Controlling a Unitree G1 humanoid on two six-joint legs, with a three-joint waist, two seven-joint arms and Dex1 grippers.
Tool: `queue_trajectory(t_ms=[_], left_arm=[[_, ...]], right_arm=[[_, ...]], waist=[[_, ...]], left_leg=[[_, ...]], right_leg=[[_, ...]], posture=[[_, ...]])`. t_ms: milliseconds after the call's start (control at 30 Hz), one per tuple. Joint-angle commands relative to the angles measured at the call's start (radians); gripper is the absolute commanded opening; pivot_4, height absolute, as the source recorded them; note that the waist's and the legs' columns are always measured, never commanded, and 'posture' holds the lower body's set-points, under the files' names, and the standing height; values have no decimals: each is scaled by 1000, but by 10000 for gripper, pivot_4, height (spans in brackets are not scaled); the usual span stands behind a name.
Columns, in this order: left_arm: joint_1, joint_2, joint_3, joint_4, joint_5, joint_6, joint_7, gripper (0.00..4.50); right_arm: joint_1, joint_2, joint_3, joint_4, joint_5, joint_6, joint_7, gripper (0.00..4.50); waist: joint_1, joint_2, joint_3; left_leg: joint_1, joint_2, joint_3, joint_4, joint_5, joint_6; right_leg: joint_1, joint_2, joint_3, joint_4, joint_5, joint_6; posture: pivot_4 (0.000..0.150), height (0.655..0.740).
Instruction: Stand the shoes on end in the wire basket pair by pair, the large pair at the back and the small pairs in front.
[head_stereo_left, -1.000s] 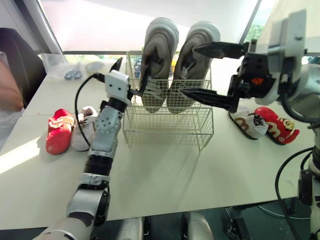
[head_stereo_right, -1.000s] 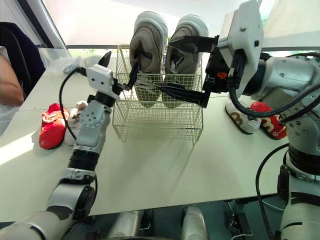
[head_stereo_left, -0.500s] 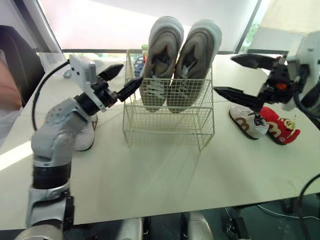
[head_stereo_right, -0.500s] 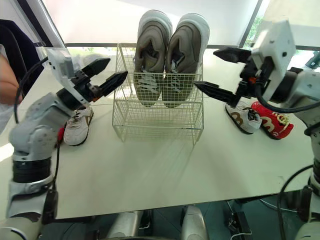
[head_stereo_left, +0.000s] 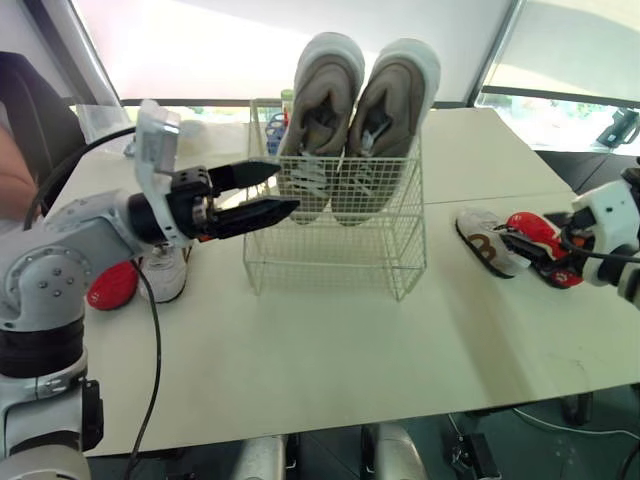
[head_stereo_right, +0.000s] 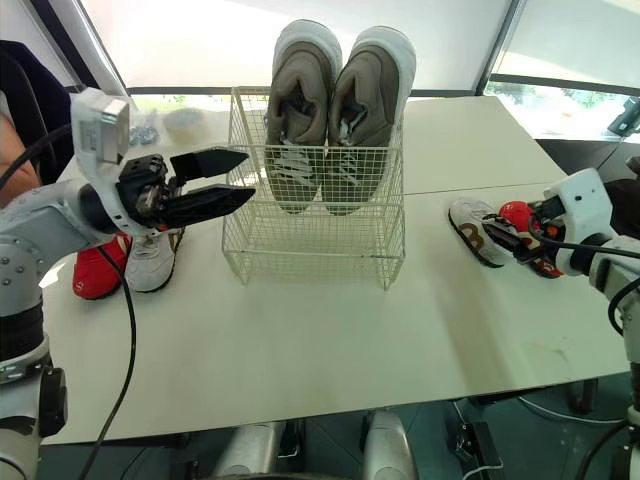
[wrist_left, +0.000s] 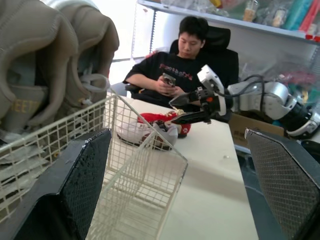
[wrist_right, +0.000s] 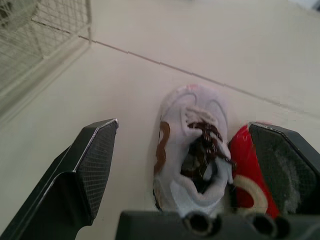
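Looking from the head: the large pair (head_stereo_right: 340, 110) stands at the back of the wire basket (head_stereo_right: 315, 240); the right gripper (head_stereo_right: 515, 235) is nearest the white small shoe (head_stereo_right: 470, 228) on the worktop (head_stereo_right: 330, 330). Right wrist: fingers (wrist_right: 95, 165) wide apart, empty; shoe ahead between them, long axis along them. Left wrist: left gripper (wrist_left: 177, 135) spread, empty.

two large shoes (head_stereo_left: 322, 110), four small shoes (head_stereo_left: 482, 240), one wire basket (head_stereo_left: 330, 262).
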Motion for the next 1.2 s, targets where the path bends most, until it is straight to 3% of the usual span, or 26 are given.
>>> queue_trajectory(t_ms=[33, 367, 700, 833, 933, 1033, 1067, 1200], left_arm=[[-5, 5, -11, -32, 31, -26, -20, 44110], [10, -11, -22, -69, 63, -35, 0, 44110], [16, -26, -25, -97, 82, -43, 29, 44110], [3, -38, -37, -92, 100, -52, 32, 45000], [-5, -46, -41, -83, 117, -58, 31, 45000], [-18, -54, -35, -58, 128, -62, 34, 45000], [-24, -56, -32, -49, 127, -62, 36, 45000], [-59, -68, -8, 11, 105, -44, 49, 45000]], right_arm=[[-49, 24, 8, 53, -17, -31, -8, 45000], [-135, 76, 103, 289, -130, -142, -20, 45000], [-177, 127, 119, 374, -146, -163, -12, 45000], [-194, 132, 115, 363, -139, -162, -5, 32460], [-185, 123, 108, 337, -137, -157, 3, 17196], [-179, 98, 94, 278, -142, -153, -1, 5654], [-182, 87, 86, 252, -148, -155, -11, 3762], [-247, 36, 26, 140, -150, -153, -66, 3762]], waist=[[0, 0, 0], [-1, 0, 0], [-1, 0, 0], [-1, 0, 0], [-1, 0, 0], [-1, 0, 0], [-1, 0, 1], [1, 2, 2]], left_leg=[[0, 0, 0, 0, 0, 0], [0, 0, 0, 0, 0, 0], [0, 0, 0, 0, 0, 0], [0, 0, 0, 0, 0, 0], [0, 0, 0, 0, 0, 0], [0, 0, 0, 0, 0, 0], [0, 0, 0, 0, 1, 0], [0, 0, 0, 0, 1, 0]], right_leg=[[0, 0, 0, 0, 0, 0], [0, 0, 0, -1, 0, 0], [0, 0, 0, 0, 0, 0], [0, 1, 0, 0, 0, 0], [0, 1, 0, 0, 0, 0], [0, 1, 0, 0, 0, 0], [0, 1, 0, 0, 0, 0], [0, 1, 0, 0, 0, 0]], posture=[[1500, 7347], [1500, 7347], [1500, 7347], [1500, 7347], [1500, 7347], [1500, 7347], [1500, 7347], [1500, 7347]])
